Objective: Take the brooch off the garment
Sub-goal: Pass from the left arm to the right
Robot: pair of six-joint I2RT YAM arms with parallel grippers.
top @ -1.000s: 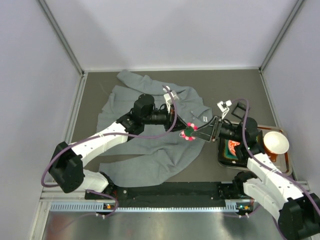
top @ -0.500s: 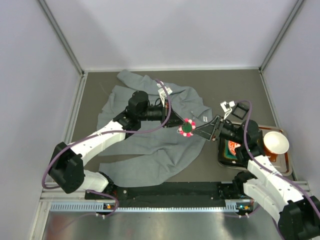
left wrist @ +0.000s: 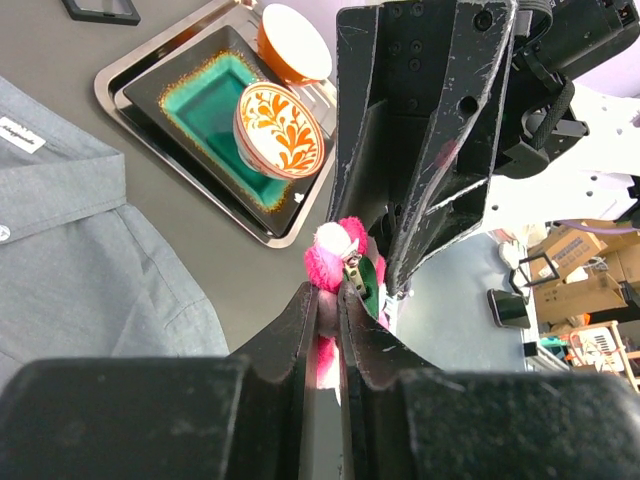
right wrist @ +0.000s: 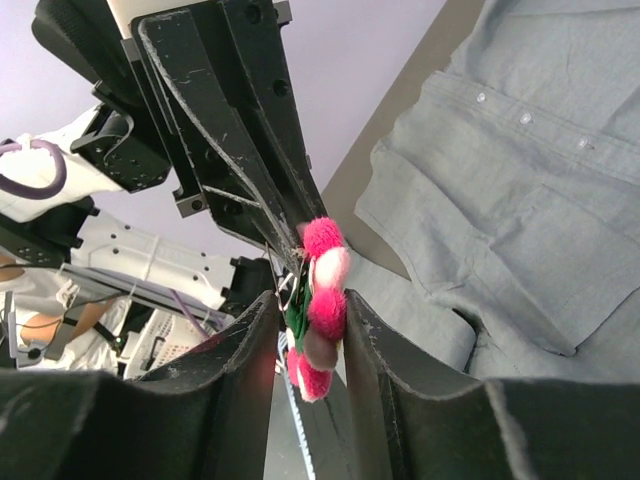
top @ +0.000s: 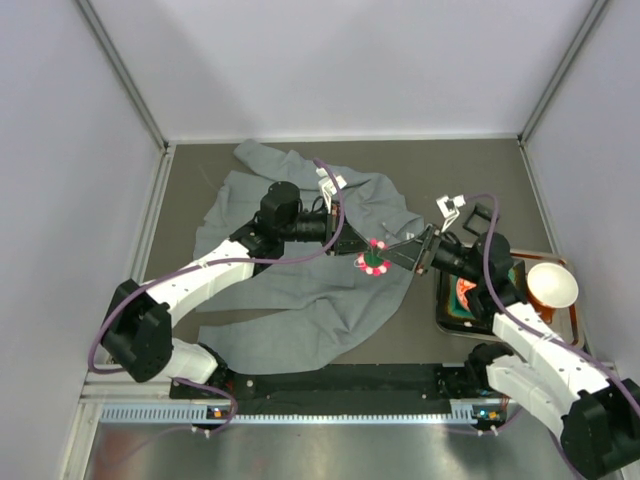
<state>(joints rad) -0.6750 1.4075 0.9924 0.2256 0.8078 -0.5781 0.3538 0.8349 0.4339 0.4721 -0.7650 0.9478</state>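
Brooch (top: 374,260) pinched in left claw (left wrist: 328,300), which is clamped tight on the pink petals, held up over the garment (top: 300,290) edge. Right claw (right wrist: 310,325) fingers flank the same brooch, one touching petals; can't tell if it's gripping.

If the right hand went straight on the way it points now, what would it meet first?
The pink flower-shaped brooch, which already sits between the fingers of the right hand. Directly behind it, though depth is unclear, is the left hand, pinching that brooch.
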